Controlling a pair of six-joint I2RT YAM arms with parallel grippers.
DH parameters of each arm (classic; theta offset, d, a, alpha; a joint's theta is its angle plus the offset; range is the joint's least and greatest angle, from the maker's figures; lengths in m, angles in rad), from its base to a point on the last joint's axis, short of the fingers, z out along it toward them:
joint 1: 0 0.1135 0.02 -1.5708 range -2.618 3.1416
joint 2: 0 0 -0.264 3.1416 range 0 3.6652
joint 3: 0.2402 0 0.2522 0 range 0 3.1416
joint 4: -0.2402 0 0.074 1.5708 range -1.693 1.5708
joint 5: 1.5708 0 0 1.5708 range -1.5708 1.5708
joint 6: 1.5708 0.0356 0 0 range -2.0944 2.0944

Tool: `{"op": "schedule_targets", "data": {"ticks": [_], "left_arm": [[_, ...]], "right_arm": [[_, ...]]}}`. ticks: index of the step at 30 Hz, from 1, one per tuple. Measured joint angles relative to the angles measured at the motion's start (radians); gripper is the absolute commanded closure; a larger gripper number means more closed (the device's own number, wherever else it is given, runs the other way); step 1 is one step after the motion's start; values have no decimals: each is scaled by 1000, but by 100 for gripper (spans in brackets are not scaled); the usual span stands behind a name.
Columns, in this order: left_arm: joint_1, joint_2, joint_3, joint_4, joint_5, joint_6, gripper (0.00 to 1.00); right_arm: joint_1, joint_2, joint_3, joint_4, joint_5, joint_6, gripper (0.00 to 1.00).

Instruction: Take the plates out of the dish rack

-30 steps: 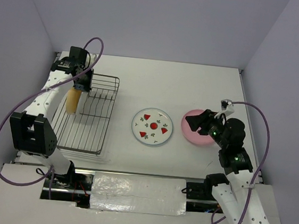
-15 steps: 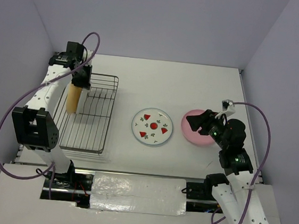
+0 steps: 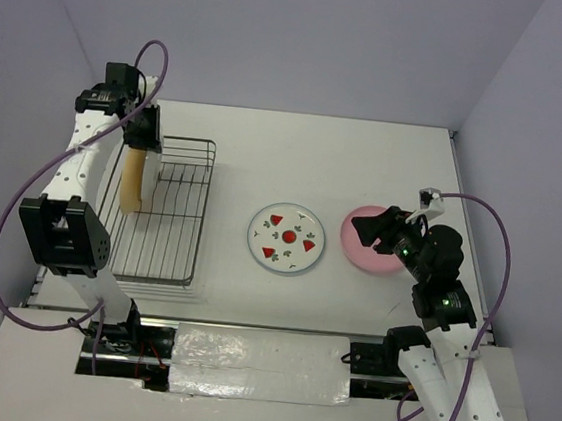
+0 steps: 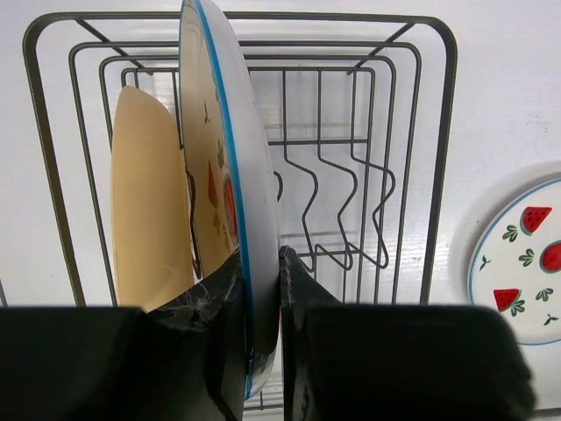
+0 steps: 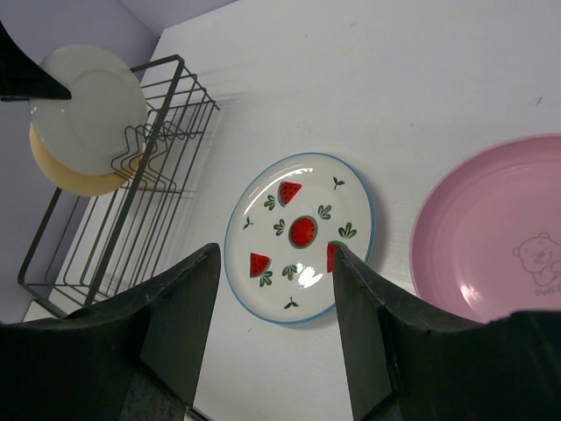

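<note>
The dish rack stands at the left of the table. Two plates stand upright at its far end: a tan-yellow plate and, beside it, a white plate with red fruit marks. My left gripper is shut on the rim of that white plate, reaching it from above. A second fruit-marked plate lies flat mid-table, and a pink plate lies to its right. My right gripper hovers open over the pink plate's left edge, holding nothing.
The rack's wire dividers to the right of the held plate are vacant. Grey walls close in the table on the left, back and right. The left arm's purple cable loops beside the rack.
The left gripper closed onto the white plate's rim. The wrist then moved left and back with it. The rack's far end shifted slightly left. The right arm stayed still.
</note>
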State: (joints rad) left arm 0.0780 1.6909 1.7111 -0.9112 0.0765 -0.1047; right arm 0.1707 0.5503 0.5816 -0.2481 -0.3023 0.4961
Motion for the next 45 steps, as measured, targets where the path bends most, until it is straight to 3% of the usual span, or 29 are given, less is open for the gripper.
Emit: {"op": "schedule_targets", "data": {"ticks": [7,18,27,31,36,41,45], "left_arm": [[18,14,21,-20,35,-5,100],[31,45,185,-55,114,-59,100],[0,46,255,-103,81,-116,100],[-70,58,377,-135,70,-140,100],[-169,58,423,-122,26,-148,100],[-313,51,352,-90,-90,-130,100],[-503,26,235,-24,-210,-103,100]], "right_arm": [[0,0,0,0,3,0,39],[0,-2,0,-2,8,-1,39],[0,28,0,2,-2,-1,39],[0,29,0,1,-1,-1,38],[0,20,0,0,3,0,38],[0,18,0,-3,23,0,38],[0,18,0,-14,51,2,38]]}}
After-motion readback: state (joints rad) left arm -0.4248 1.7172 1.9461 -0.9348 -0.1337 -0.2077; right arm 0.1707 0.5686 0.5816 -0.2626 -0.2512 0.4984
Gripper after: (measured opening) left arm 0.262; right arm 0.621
